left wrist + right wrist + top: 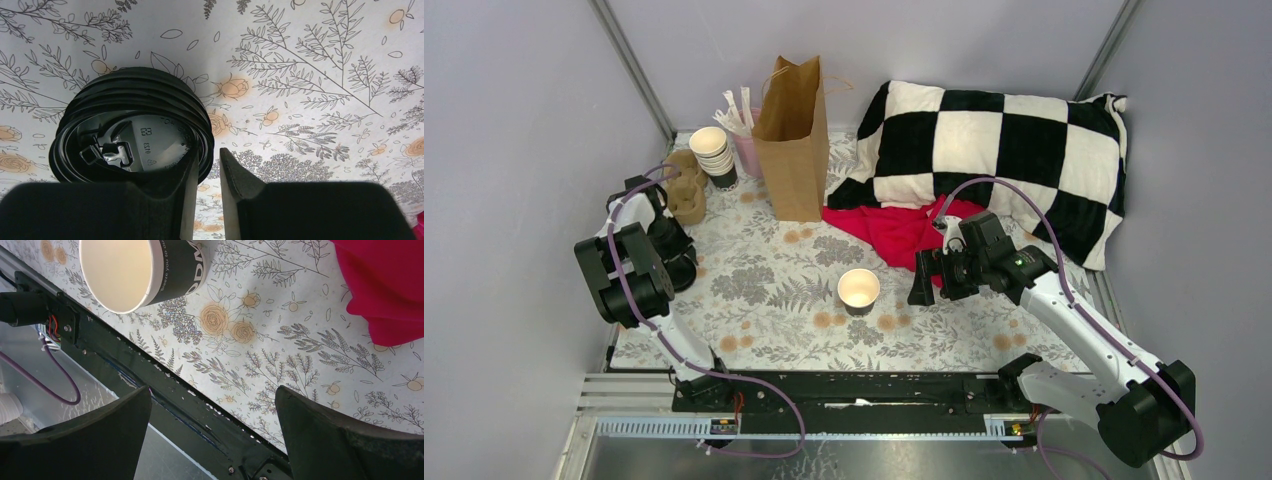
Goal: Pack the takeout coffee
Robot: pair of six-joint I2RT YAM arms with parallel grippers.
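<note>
No lidded coffee cup shows in any view. A single dark paper cup (859, 289) with a cream inside stands lidless mid-table. It also shows at the top left of the right wrist view (175, 262). A stack of round black lids (130, 95) lies at the left. My left gripper (681, 267) is low over that stack. In its wrist view the gripper (207, 156) has its jaws a narrow gap apart, one finger inside the top lid's rim and one outside. My right gripper (921, 282) is wide open and empty, right of the cup, and its wrist view shows the gripper (212, 396) above the table's front edge.
A tall brown paper bag (792, 140) stands open at the back. Left of it are a stack of lidless cups (713, 155), a pink holder of stirrers (746, 150) and a brown pulp carrier (687, 188). A red cloth (894, 232) and a checkered pillow (994, 150) lie back right.
</note>
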